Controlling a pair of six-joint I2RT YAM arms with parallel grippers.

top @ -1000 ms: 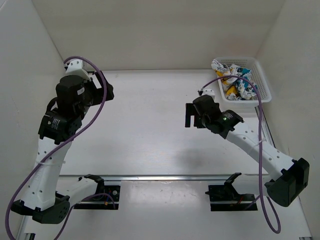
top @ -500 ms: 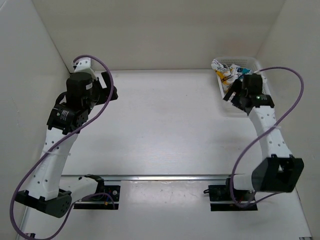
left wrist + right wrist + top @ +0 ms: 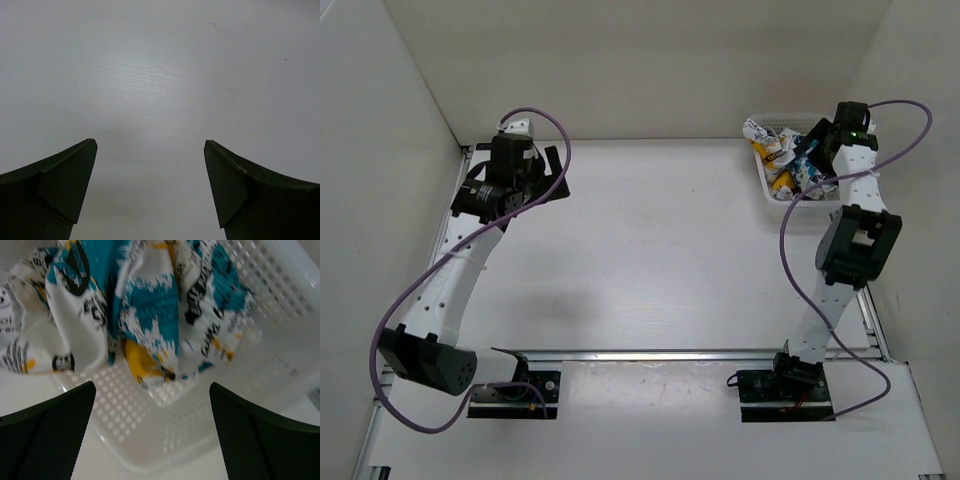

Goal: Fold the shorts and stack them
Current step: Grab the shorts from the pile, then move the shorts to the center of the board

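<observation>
Two right fingers [image 3: 45, 435], one basket [image 3: 165, 440], shorts [image 3: 150, 315]

The shorts [image 3: 150, 315] are soft printed cloth, the basket [image 3: 165, 440] glossy perforated plastic, the table [image 3: 160, 75] matt.

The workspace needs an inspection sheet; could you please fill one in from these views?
Surface: white table, a few small specks.
Job's things: shorts crumpled and unfolded in the white mesh basket, at the far right corner.
Clutter: nothing seen.
Grippers: left gripper jaws open over the table; right gripper jaws open above the shorts.
Cables: purple cables loop loosely off both arms.
Surroundings: white walls on three sides.
</observation>
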